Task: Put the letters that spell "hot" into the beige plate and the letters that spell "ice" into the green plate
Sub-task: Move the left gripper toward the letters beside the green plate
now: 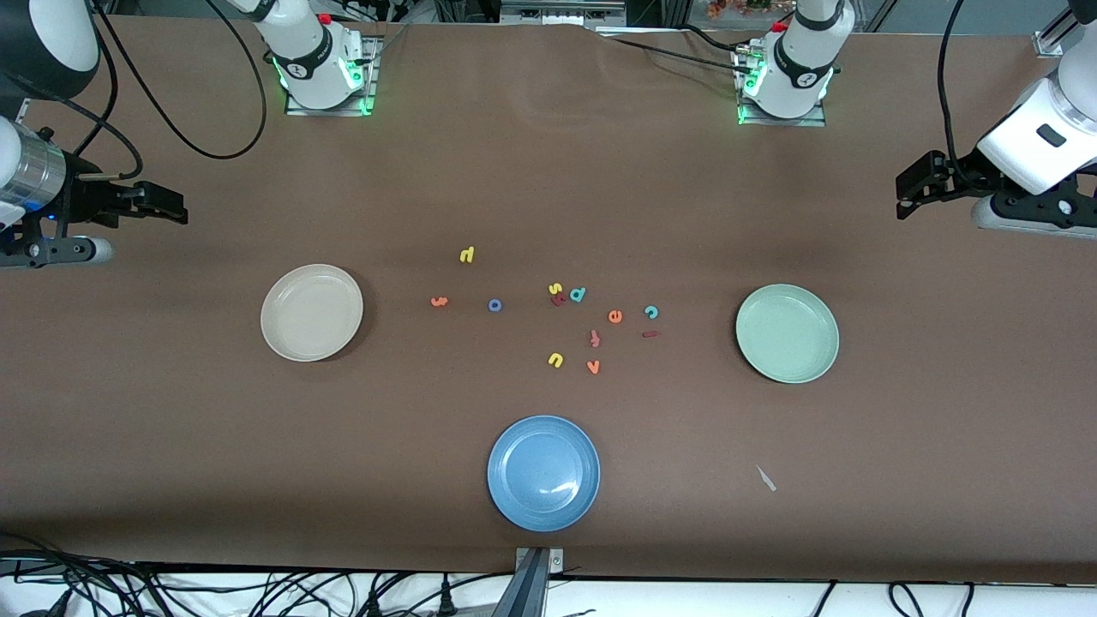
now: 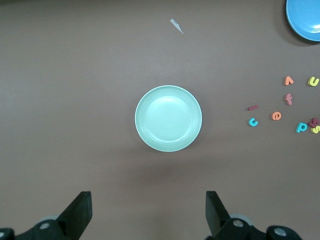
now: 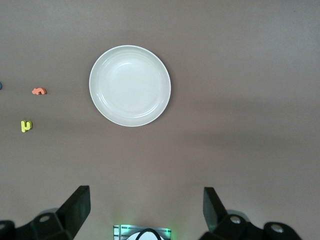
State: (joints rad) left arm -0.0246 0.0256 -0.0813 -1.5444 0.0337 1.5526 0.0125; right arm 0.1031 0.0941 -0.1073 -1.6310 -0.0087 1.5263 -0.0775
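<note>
while both plates sit bare, all 6 task letters lie loose on the brown table [image 1: 548, 171] between them. the yellow h [image 1: 466, 254] lies farthest from the front camera; the orange t [image 1: 439, 302] and the blue o [image 1: 494, 305] lie a little nearer, side by side, toward the beige plate [image 1: 311, 312]. the orange e [image 1: 615, 316], the teal c [image 1: 651, 312] and the dark red i [image 1: 650, 334] lie close together toward the green plate [image 1: 787, 333]. between these 2 groups lie a yellow s [image 1: 554, 289] touching a dark red letter [image 1: 559, 300], a teal d [image 1: 578, 295], a red-orange f [image 1: 595, 338], a yellow u [image 1: 555, 360] and an orange v [image 1: 593, 367]. a blue plate [image 1: 543, 473] sits nearest the front camera, with a small pale scrap [image 1: 765, 478] toward the left arm's end. the right gripper [image 3: 145, 202] hangs high over the table near the beige plate, jaws wide and holding nothing. the left gripper [image 2: 149, 206] hangs high near the green plate, jaws likewise wide and holding nothing.
</note>
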